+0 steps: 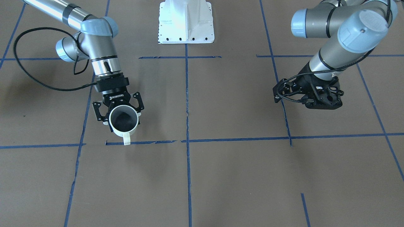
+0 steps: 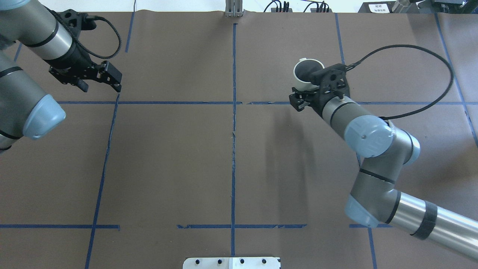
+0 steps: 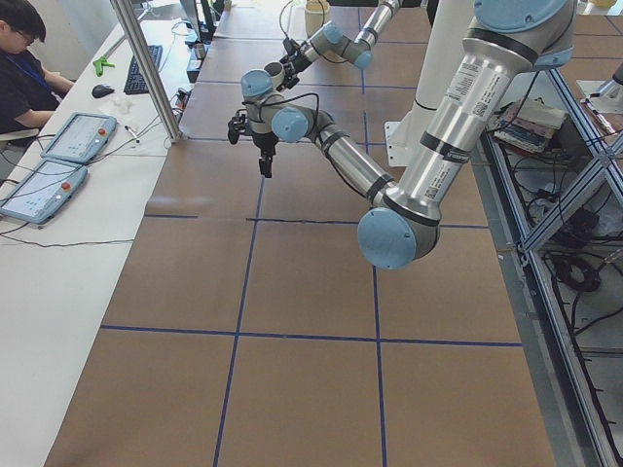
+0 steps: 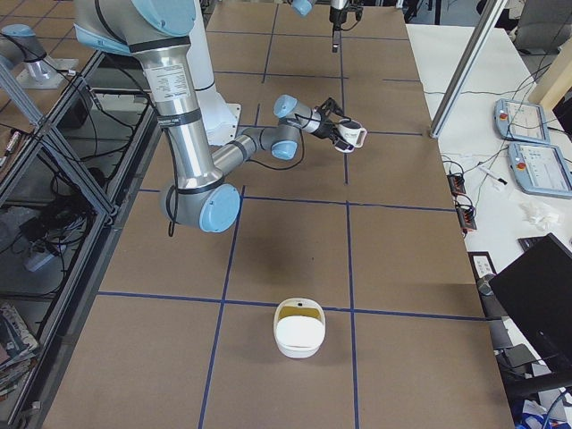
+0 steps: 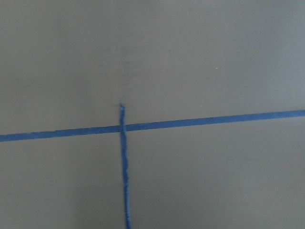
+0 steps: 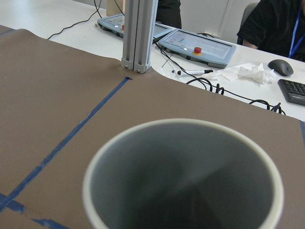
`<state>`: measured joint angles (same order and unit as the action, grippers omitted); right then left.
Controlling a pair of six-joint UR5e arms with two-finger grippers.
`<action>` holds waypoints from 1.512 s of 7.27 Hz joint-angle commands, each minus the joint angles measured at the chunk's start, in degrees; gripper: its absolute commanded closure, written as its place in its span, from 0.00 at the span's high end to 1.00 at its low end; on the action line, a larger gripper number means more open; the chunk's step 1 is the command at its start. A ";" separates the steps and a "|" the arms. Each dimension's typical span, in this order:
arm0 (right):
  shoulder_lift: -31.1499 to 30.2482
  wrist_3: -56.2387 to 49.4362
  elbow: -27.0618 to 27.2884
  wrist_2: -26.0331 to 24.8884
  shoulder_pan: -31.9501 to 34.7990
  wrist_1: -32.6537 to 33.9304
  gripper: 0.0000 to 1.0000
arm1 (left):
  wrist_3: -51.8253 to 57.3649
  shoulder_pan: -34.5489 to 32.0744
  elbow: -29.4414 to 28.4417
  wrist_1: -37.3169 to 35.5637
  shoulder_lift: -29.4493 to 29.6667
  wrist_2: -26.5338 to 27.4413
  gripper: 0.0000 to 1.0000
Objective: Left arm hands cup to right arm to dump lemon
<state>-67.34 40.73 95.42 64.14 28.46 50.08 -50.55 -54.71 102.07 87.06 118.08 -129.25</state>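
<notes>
My right gripper (image 1: pixel 122 119), the blocky ROBOTIQ one, is shut on the white cup (image 1: pixel 123 126) and holds it above the table. The cup is about upright, with its mouth up and its cream handle sticking out toward the operators' side. The cup also shows in the overhead view (image 2: pixel 301 76). The right wrist view looks into its grey inside (image 6: pixel 190 181), where no lemon shows. The lemon is in no view that I can be sure of. My left gripper (image 1: pixel 307 94), the skeletal one, hangs empty over the table far from the cup (image 2: pixel 106 76). Its jaws stand wide open.
A white bowl (image 4: pixel 299 337) with a yellowish inside sits on the table near the exterior right camera. The white robot base (image 1: pixel 186 22) stands at the table's middle edge. An aluminium post (image 6: pixel 138 36), pendants and seated people are beyond the far edge.
</notes>
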 commanded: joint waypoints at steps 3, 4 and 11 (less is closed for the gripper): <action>13.79 -4.70 -7.42 -6.75 -6.22 7.41 0.17 | -21.05 4.16 -5.40 1.19 11.45 -0.56 1.00; 14.68 -4.43 -7.45 -6.75 -6.66 7.23 0.17 | -23.00 4.44 -5.05 1.19 13.04 -0.56 1.00; 17.15 3.39 -7.45 -6.75 -9.03 7.14 0.17 | -31.63 9.89 -8.73 8.04 17.01 -0.38 0.87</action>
<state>-50.22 43.87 87.94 57.40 19.72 57.29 -81.57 -44.81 94.28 93.99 134.93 -129.64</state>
